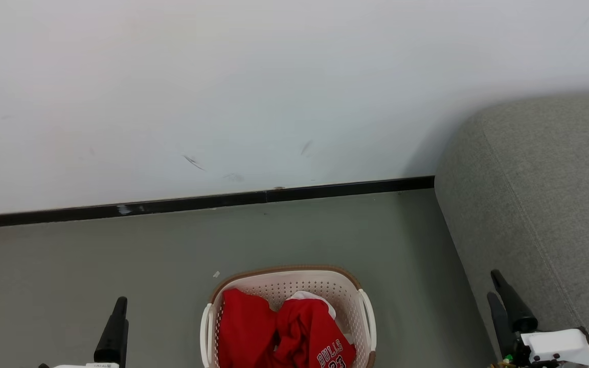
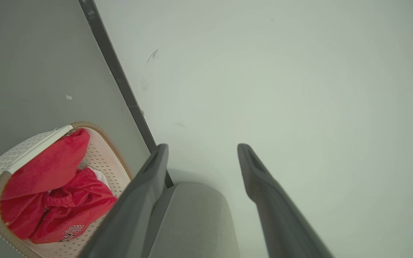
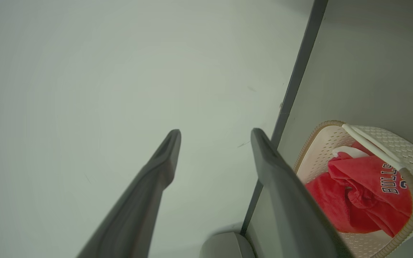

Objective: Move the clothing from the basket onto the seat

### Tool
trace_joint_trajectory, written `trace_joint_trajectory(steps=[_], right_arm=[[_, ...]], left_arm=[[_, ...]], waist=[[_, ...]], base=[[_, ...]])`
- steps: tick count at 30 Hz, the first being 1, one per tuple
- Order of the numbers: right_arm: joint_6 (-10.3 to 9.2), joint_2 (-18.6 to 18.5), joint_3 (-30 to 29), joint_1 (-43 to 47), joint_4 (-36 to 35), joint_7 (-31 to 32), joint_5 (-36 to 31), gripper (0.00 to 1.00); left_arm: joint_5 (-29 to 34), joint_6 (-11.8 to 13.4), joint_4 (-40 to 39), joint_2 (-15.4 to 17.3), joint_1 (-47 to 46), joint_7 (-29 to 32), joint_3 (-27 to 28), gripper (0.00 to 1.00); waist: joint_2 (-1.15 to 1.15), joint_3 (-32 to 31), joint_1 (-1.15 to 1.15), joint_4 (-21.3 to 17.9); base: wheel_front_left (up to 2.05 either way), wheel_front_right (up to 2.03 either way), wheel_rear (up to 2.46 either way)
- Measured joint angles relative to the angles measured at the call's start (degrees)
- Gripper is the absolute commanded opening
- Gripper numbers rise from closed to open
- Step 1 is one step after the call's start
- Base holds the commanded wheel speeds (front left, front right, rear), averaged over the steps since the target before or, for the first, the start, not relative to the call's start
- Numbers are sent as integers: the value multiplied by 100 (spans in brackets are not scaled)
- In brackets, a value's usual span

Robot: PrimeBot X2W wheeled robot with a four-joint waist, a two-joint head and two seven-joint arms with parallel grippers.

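Note:
The cream-white basket (image 1: 284, 269) stands on the floor at the bottom centre of the head view. Inside it lie a plain red garment (image 1: 243, 322) and, to its right, a red jersey (image 1: 320, 332) with white "BULLS" lettering. The grey sofa (image 1: 545, 194) rises at the right, apart from the basket. My left gripper (image 1: 119, 302) hangs left of the basket and my right gripper (image 1: 493, 285) in front of the sofa. In the left wrist view the left gripper (image 2: 203, 148) is open and empty, with the basket (image 2: 20, 150) at lower left. The right gripper (image 3: 216, 132) is open and empty too, the jersey (image 3: 375, 179) at its lower right.
A white wall (image 1: 274, 76) with a black skirting strip (image 1: 197, 204) runs behind the basket. Grey floor (image 1: 95, 255) spreads left of the basket and between it and the sofa. A small white scrap (image 1: 216, 274) lies near the basket's far left rim.

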Motion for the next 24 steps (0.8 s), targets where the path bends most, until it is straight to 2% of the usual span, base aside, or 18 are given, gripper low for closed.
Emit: trace_joint_trajectory(steps=[5,6,13,18,24], right_arm=[[0,-7,32,-2,-99,-101,-302,100],[0,-10,55,-3,-121,-132,-445,100],[0,-15,155,-3,-243,-258,-1021,100],[0,-26,224,-2,-335,-366,-1497,100],[0,-48,337,-3,-470,-482,-2145,100]], left_arm=[[105,0,-30,82,-2,-124,-58,100],[209,-1,-42,108,-4,-182,-102,100],[455,-1,-67,226,-13,-349,-247,100],[722,-2,-89,302,-14,-470,-365,100],[1025,-2,-96,439,-16,-611,-489,100]], waist=[[0,-28,21,12],[0,-45,32,17],[0,-101,57,40],[0,-140,66,64],[0,-164,61,87]], base=[[0,0,0],[0,0,0],[0,0,0],[0,0,0],[0,0,0]])
